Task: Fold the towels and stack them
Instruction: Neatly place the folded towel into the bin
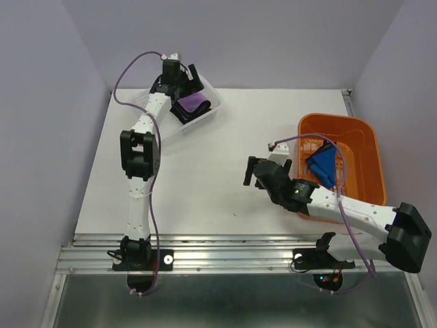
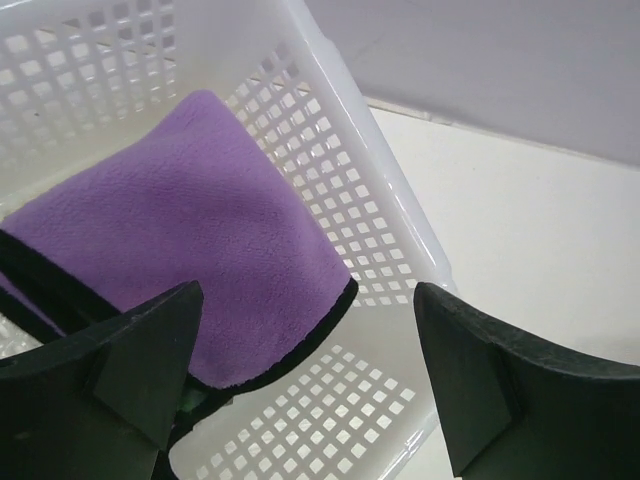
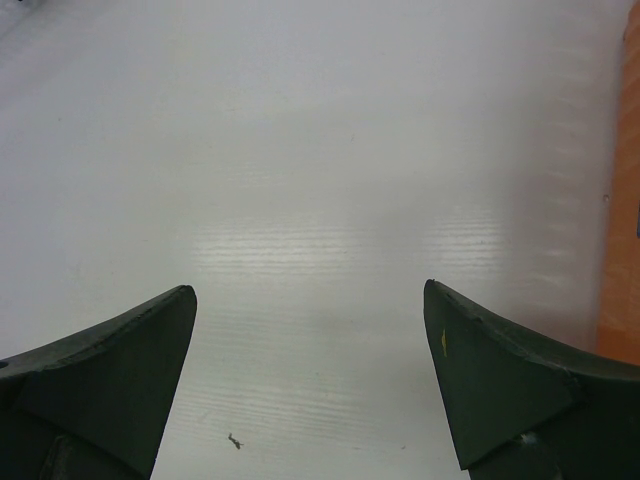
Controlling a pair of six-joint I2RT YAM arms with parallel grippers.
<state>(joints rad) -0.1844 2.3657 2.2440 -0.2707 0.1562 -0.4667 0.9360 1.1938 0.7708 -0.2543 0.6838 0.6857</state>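
Note:
A folded purple towel [image 1: 192,104] with black edging lies in the white mesh basket [image 1: 209,117] at the back left. My left gripper [image 1: 189,87] hangs open and empty just above it. In the left wrist view the purple towel [image 2: 190,230] lies between and beyond the spread fingers [image 2: 140,360], with the gripper [image 2: 305,370] over the basket floor. A bright blue towel [image 1: 322,165] lies in the orange basket [image 1: 338,120]. My right gripper [image 1: 256,173] is open and empty over bare table left of that basket; it also shows in the right wrist view [image 3: 310,380]. No yellow towel is in view.
The white mesh basket's wall [image 2: 370,200] stands close on the right of my left gripper. The orange basket's side [image 3: 622,250] shows at the right edge of the right wrist view. The white table [image 1: 205,178] ends at a metal rail [image 1: 225,242] in front.

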